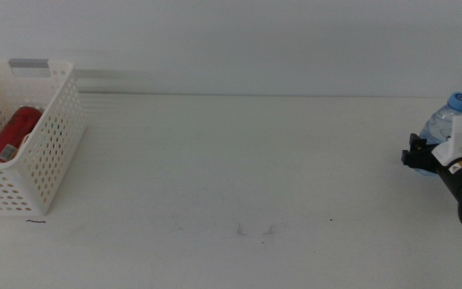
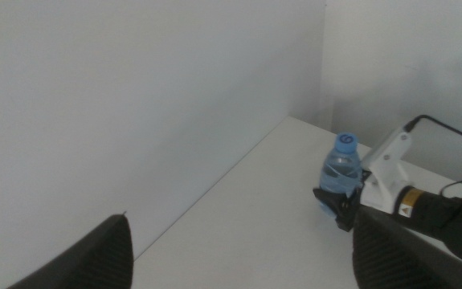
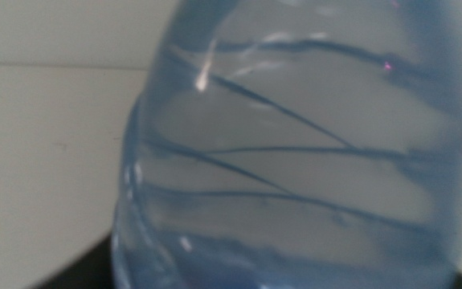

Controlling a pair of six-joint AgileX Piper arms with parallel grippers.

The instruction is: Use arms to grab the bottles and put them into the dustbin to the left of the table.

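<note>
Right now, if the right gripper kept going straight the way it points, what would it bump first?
The right gripper would meet the water bottle first. The bottle already sits at its jaws and fills the right wrist view, so nothing seems to lie between them.

Between the white perforated plastic basket (image 1: 34, 152) at the far left and the right gripper (image 1: 418, 158) at the far right, we see the wide white tabletop (image 1: 239, 177) bare: open passage across its whole middle. Inside the basket a slim red can (image 1: 10, 135) lies tilted, taking up part of its floor. The clear water bottle with blue cap (image 1: 447, 116) stands upright, tight against the right gripper; whether the jaws actually press it, we cannot quite tell. A white wall (image 2: 134, 104) bounds the table's far edge.
</note>
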